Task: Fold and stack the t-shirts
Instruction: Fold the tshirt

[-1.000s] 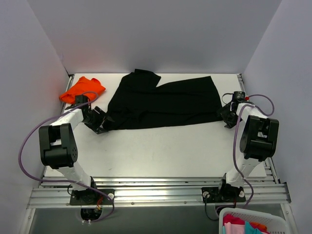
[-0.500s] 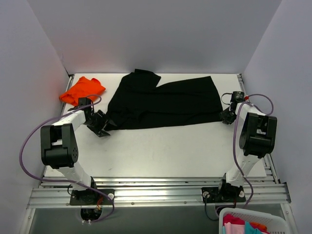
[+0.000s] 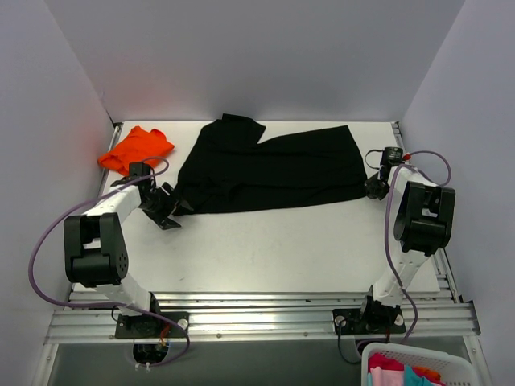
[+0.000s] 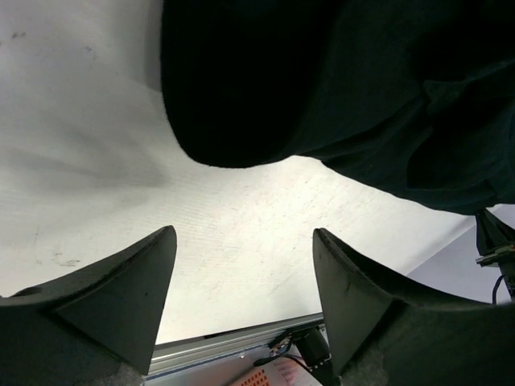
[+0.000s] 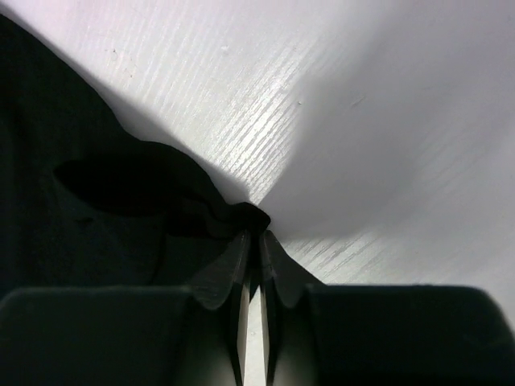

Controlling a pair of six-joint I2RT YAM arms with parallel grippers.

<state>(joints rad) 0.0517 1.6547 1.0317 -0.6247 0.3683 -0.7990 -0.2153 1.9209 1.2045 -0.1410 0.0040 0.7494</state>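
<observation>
A large black t-shirt (image 3: 269, 169) lies spread across the back of the white table. An orange t-shirt (image 3: 137, 149) sits bunched at the back left corner. My left gripper (image 3: 173, 207) is open at the black shirt's near left corner, its fingers (image 4: 121, 297) wide apart over bare table, with the black cloth (image 4: 322, 88) just beyond the tips. My right gripper (image 3: 372, 187) is shut on the black shirt's near right corner; in the right wrist view a pinch of black cloth (image 5: 254, 215) bulges out at the fingertips (image 5: 256, 235).
A white basket (image 3: 414, 366) with coloured clothes stands below the table's near right corner. White walls enclose the table on the left, back and right. An aluminium rail (image 3: 257, 322) runs along the near edge.
My right gripper has shut on the black shirt's near right corner. My left gripper has shifted slightly along the shirt's left corner and stays open.
</observation>
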